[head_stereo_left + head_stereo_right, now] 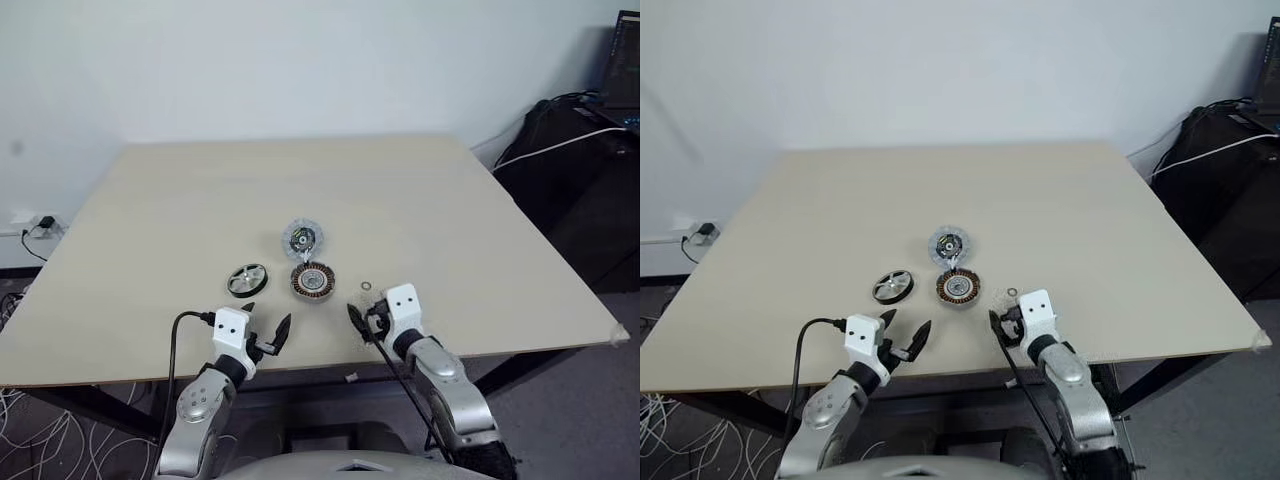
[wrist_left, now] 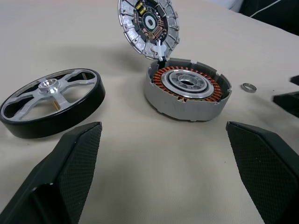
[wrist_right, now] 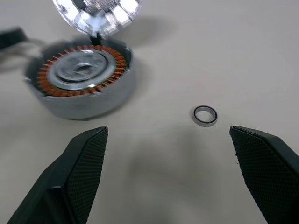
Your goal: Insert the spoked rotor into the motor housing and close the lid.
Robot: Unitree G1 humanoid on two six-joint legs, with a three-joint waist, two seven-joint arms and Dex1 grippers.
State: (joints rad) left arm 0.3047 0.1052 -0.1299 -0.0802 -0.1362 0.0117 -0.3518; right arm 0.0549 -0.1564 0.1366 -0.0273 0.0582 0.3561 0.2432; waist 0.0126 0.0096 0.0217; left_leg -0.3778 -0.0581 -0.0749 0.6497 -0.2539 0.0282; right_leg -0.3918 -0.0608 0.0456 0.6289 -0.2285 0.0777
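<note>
The spoked rotor [image 1: 247, 280], a dark-rimmed wheel with pale spokes, lies flat on the table left of the motor housing [image 1: 312, 281], whose copper windings ring a pale centre. The lid [image 1: 302, 238], ribbed and silvery with a dark centre, stands tilted up at the housing's far edge. My left gripper [image 1: 265, 327] is open near the table's front edge, just short of the rotor and housing. My right gripper [image 1: 363, 317] is open too, in front of the housing's right side. Nothing is held.
A tiny loose ring [image 1: 366, 287] lies on the table [image 1: 450, 210] right of the housing, just ahead of my right gripper. A dark cabinet with cables [image 1: 585, 170] stands past the table's right edge. A wall socket [image 1: 40, 225] sits low at the left.
</note>
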